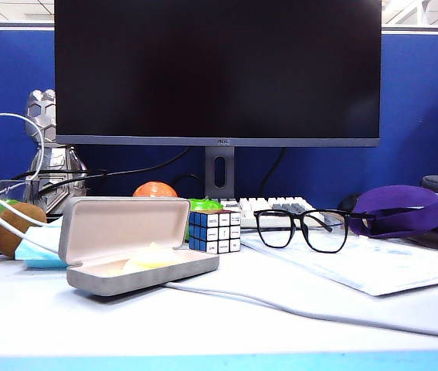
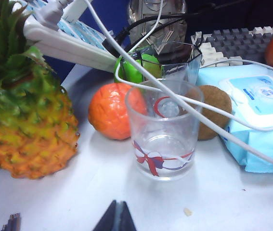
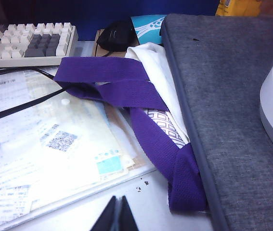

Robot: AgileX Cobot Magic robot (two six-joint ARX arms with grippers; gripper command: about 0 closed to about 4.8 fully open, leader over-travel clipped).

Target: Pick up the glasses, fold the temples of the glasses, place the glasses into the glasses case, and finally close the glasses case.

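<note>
I see the grey felt hard-shell glasses case (image 1: 130, 246) lying lid-up and open. Right of the case, past a multicoloured puzzle cube (image 1: 215, 230), the black thin-framed glasses (image 1: 305, 229) stand on papers with temples (image 3: 23, 105) unfolded. Left gripper (image 2: 115, 217) and right gripper (image 3: 117, 214) both have fingertips pressed together, holding nothing, away from the case.

Front strip of worktop (image 1: 226, 325) bare except white cable (image 1: 296, 305) crossing it. Glasses case (image 1: 130, 243) open near front left, lid up, blocks approach from behind. Cube (image 1: 215, 230) just beside case, between it and glasses (image 1: 305, 226). Purple strap (image 3: 141, 120) and grey bag (image 3: 232, 96) crowd right edge. Glass (image 2: 162, 130), pineapple (image 2: 25, 120), orange ball (image 2: 110, 110), white wire (image 2: 184, 103) clutter left edge. Left tool (image 2: 116, 219) and right tool (image 3: 115, 216), tips together, low over front edge.
</note>
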